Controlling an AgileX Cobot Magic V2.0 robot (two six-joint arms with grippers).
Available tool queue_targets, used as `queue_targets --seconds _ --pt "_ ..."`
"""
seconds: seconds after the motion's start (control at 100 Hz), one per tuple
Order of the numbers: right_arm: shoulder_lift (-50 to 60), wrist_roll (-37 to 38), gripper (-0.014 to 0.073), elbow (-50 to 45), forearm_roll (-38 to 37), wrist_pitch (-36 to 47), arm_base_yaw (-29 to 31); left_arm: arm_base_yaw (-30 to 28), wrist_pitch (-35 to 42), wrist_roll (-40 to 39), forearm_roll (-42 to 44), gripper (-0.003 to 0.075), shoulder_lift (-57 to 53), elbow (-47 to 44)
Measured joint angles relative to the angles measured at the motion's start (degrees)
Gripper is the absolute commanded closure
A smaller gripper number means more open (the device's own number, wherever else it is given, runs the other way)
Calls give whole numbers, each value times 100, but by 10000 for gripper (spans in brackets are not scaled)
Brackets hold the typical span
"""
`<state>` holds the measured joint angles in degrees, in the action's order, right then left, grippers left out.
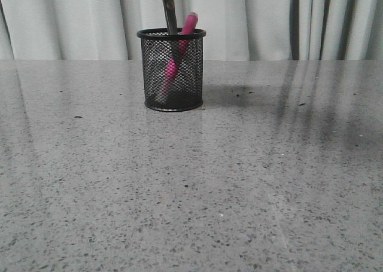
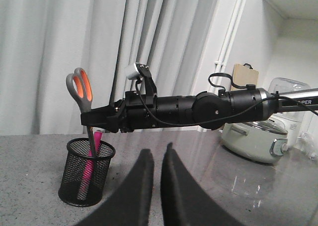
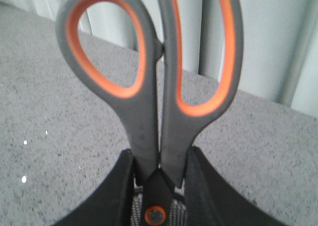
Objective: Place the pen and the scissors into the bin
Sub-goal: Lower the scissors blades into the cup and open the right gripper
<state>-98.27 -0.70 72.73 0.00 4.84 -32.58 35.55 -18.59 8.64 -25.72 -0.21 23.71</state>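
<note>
We see grey, orange-lined scissors [image 2: 82,94] standing upright, blades down in the black mesh bin [image 2: 85,172] beside the leaning pink pen [image 1: 179,48], the right gripper's [image 3: 158,186] jaws clamped below the handles; left gripper [image 2: 156,159] jaws nearly closed, empty.

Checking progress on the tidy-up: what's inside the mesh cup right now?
The pink pen leans inside the bin; the scissors stand blades-down in it, gripped by the right gripper. Blade tips are obscured.

The scissors' [image 1: 170,15] handles are cut off by the front view's top edge.
</note>
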Motion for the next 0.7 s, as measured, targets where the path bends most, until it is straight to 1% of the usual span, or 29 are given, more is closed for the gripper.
queue_targets --seconds 0.13,0.27,0.37,0.57,0.62,0.67,0.7 --pt "0 0 659 -389 -30 128 0 0 -11 0 -32 712 0 0" --pt "11 0 659 -697 -41 486 0 0 -14 0 -32 712 0 0" --pt "21 0 659 -791 -41 676 0 0 -25 0 -32 712 0 0" --pt "21 0 653 -815 -41 731 0 0 -25 0 -40 712 0 0" --pt "21 0 625 -815 0 726 0 0 -27 0 -40 712 0 0" --pt "21 0 569 -825 0 734 0 0 -27 0 -40 712 0 0" --pt "21 0 517 -828 0 740 0 0 -27 0 -40 712 0 0"
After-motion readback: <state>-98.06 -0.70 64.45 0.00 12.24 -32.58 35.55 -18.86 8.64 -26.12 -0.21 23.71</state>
